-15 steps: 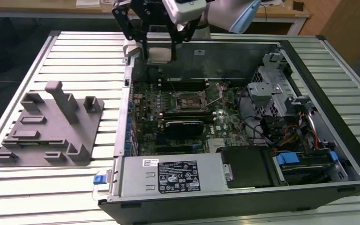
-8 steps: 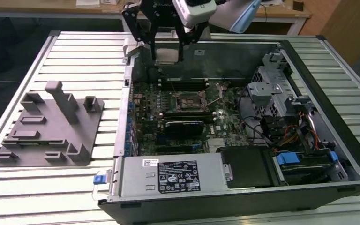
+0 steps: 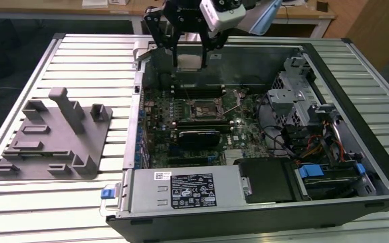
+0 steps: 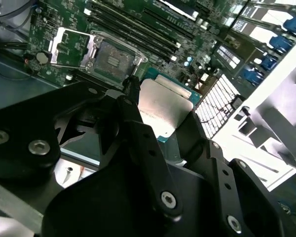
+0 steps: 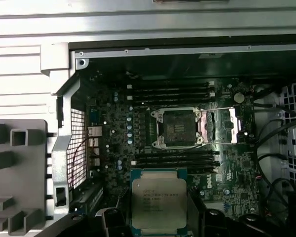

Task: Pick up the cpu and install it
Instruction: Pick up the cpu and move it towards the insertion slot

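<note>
Gripper (image 3: 192, 59) is clamped on the cpu (image 5: 159, 200), fingers closed against two opposite edges. The cpu hangs over the motherboard (image 5: 113, 133), beside the socket (image 5: 177, 127) and clear of it. Socket contacts are exposed, with the retention frame (image 5: 221, 126) flipped open.

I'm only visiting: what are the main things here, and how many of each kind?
cpu, gripped by the end effector: 1
end effector: 1
motherboard socket, open and bare: 1
computer case, side off: 1
gray holder block beside the case: 1
Total: 5
</note>
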`<action>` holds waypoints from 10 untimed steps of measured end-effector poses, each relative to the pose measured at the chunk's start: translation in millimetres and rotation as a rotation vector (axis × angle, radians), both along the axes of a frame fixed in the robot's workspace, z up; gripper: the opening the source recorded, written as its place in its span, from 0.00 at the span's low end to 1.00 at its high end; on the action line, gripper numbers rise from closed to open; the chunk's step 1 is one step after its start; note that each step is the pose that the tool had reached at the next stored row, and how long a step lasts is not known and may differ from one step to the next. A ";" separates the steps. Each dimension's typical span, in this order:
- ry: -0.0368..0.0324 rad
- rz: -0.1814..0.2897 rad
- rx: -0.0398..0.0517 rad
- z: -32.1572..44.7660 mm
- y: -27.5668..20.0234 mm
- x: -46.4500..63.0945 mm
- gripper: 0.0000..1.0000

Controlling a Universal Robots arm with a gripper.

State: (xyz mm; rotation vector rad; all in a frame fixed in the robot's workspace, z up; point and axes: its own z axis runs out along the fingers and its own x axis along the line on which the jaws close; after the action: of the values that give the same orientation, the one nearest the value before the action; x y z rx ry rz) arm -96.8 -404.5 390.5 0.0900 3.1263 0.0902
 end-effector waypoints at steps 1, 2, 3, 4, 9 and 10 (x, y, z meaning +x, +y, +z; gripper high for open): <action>0.0000 0.000 -0.0001 -1.0 0.5 1.9 0.54; 0.0000 0.000 -0.0001 -1.9 1.0 3.5 0.54; 0.0001 0.000 -0.0001 -2.8 1.6 5.1 0.54; 0.0000 0.000 -0.0001 -3.8 2.2 6.8 0.54; 0.0001 0.000 -0.0002 -7.8 4.1 17.2 0.54; 0.0001 0.000 -0.0001 -8.7 4.4 19.1 0.54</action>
State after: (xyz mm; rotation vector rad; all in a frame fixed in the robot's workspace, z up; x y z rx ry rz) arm -77.7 -400.1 381.7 0.0900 3.1264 0.0900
